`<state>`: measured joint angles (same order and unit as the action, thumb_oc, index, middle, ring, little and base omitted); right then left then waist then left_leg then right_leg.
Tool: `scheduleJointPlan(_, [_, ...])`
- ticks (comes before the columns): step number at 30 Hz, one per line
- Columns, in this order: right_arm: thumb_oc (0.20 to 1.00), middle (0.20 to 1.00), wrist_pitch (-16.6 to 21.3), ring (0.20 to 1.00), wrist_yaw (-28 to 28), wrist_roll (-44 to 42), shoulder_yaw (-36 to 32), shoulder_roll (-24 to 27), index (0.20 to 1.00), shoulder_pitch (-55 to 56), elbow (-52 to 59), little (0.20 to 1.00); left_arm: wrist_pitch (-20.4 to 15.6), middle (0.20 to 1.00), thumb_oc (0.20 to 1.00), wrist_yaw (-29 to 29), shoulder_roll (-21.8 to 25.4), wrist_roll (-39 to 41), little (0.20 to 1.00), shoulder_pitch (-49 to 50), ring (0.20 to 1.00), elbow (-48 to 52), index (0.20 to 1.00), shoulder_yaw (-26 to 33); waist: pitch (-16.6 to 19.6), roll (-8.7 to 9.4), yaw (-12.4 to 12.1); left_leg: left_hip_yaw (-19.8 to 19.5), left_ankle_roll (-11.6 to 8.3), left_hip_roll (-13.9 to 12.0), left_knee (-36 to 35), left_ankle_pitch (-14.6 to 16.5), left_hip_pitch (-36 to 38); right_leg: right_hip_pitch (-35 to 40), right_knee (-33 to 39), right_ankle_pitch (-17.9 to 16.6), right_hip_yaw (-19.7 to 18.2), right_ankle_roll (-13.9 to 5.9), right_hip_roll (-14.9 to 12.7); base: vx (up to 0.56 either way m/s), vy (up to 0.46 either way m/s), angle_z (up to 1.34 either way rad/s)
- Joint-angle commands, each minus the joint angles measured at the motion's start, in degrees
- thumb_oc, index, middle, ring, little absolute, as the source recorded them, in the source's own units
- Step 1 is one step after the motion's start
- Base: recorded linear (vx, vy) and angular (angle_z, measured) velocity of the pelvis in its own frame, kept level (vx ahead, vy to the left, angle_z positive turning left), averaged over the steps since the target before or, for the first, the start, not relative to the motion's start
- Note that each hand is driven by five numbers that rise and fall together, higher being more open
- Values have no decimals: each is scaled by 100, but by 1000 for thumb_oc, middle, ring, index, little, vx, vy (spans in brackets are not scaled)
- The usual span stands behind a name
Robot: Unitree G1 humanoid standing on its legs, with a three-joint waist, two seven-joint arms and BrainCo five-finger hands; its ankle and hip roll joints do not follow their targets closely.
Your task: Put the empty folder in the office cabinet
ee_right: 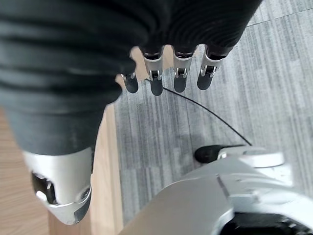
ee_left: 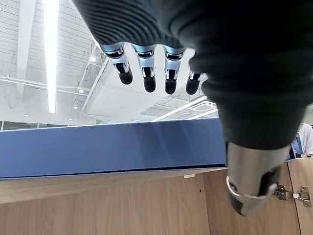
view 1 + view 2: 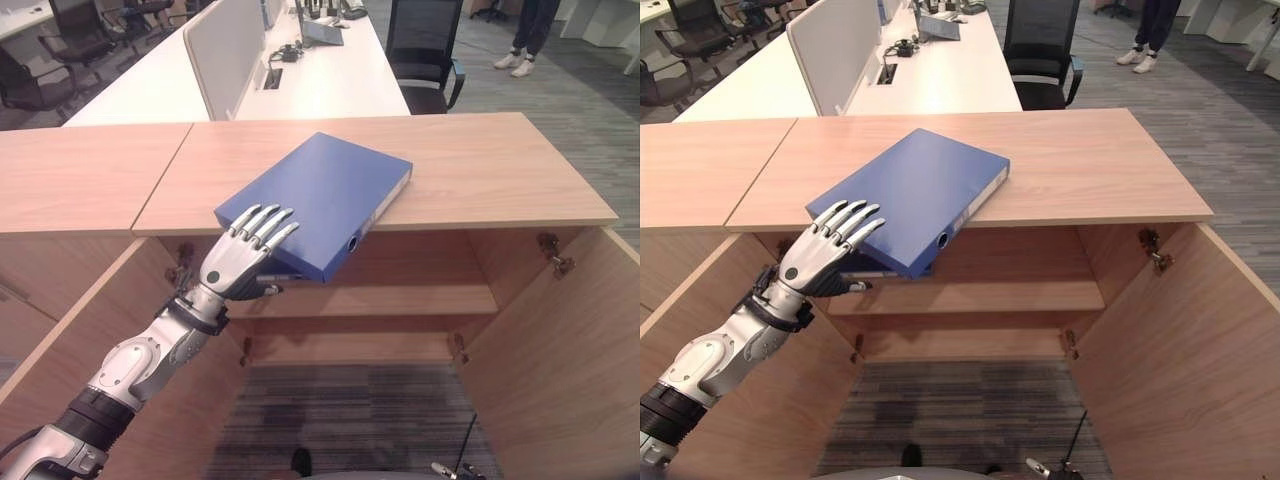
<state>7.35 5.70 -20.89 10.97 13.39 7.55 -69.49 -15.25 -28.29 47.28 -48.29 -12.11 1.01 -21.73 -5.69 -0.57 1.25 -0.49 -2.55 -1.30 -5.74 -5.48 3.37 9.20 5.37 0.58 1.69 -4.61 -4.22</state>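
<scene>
A blue folder (image 3: 320,195) lies flat and askew on the wooden cabinet top (image 3: 480,170), one corner jutting out past the front edge. My left hand (image 3: 240,255) is at that overhanging corner, its straight fingers (image 2: 146,73) spread over the folder's top and the thumb (image 2: 249,181) underneath. In the left wrist view a gap shows between the fingers and the folder's blue edge (image 2: 112,147), so the hand is open. Below, both cabinet doors stand open and an inner shelf (image 3: 400,300) is bare. My right hand (image 1: 156,81) hangs low over the carpet with relaxed fingers, holding nothing.
The right door (image 3: 570,360) and left door (image 3: 60,340) swing out towards me on either side. Behind the cabinet stand white desks (image 3: 330,80) with a divider and black chairs (image 3: 425,50). A person's legs (image 3: 525,40) show at the back right.
</scene>
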Motion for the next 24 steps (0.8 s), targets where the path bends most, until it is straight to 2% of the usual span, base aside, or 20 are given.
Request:
scheduleJointPlan(1, [1000,1000,106,1000,60,-71,24,72,1000,-397,-115,1000,147,1000,1000,-174,-163,-47,1000,-928,1000,-199,1000,63,-232,69,49,125,-231,-240,74,730,502,56,-37,137,73,-385,-80,5,4,-4])
scheduleJointPlan(24, [1000,1000,78,1000,47,-101,16,98,1000,-430,-152,1000,317,1000,1000,-157,-374,-128,1000,-1286,1000,-667,1000,-204,-202,87,143,192,-219,-242,74,750,542,46,-37,127,15,-378,-72,1,1,-1])
